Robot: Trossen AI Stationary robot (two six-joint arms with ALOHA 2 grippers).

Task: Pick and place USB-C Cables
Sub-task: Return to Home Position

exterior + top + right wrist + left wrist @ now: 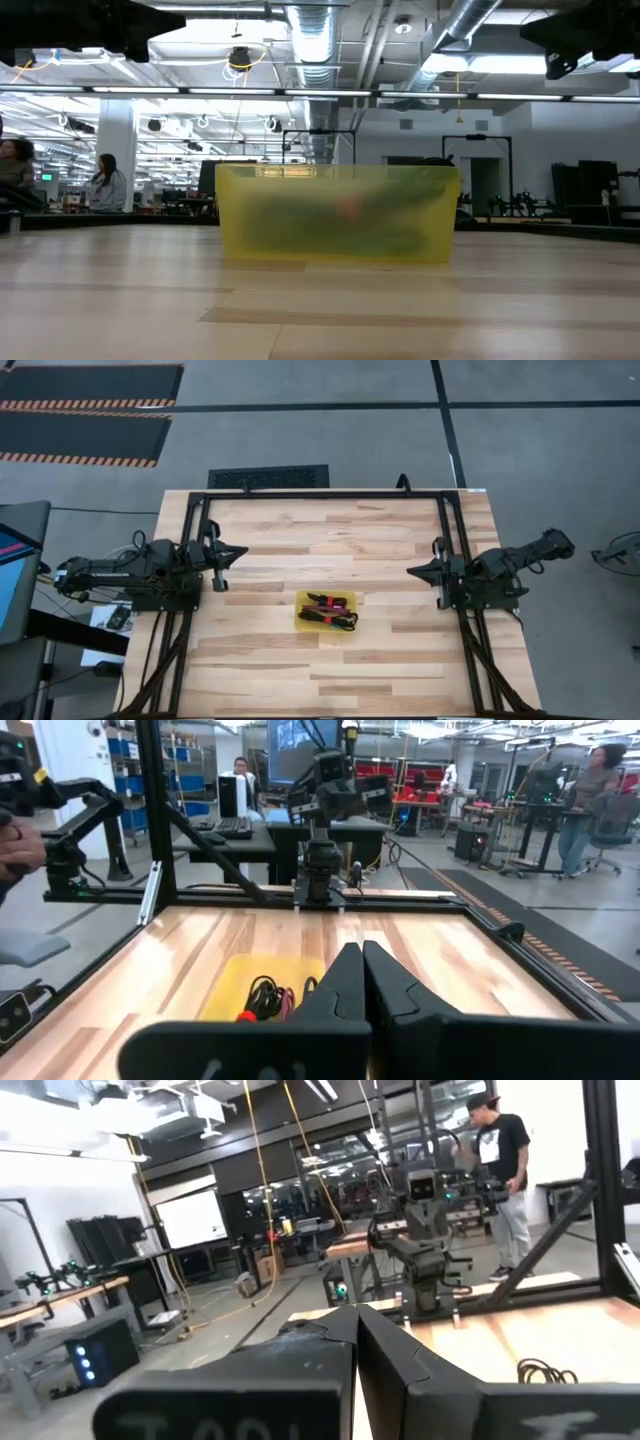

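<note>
Inside the yellow square plastic tray (298, 622) on the pale wooden desk (400, 660) lie black, red-banded USB-C cables (330, 610). Well left of the tray, the left gripper (355, 1315) rests closed and empty; well right, the right gripper (361, 952) likewise. Homing well means parking both arms clear of the tray.

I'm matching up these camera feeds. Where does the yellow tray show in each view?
High: yellow tray sits mid-table.
Low: tray at centre, its translucent wall facing the camera.
Left wrist: not visible.
Right wrist: tray lower left of centre.
Shared landmark: the wooden table.
</note>
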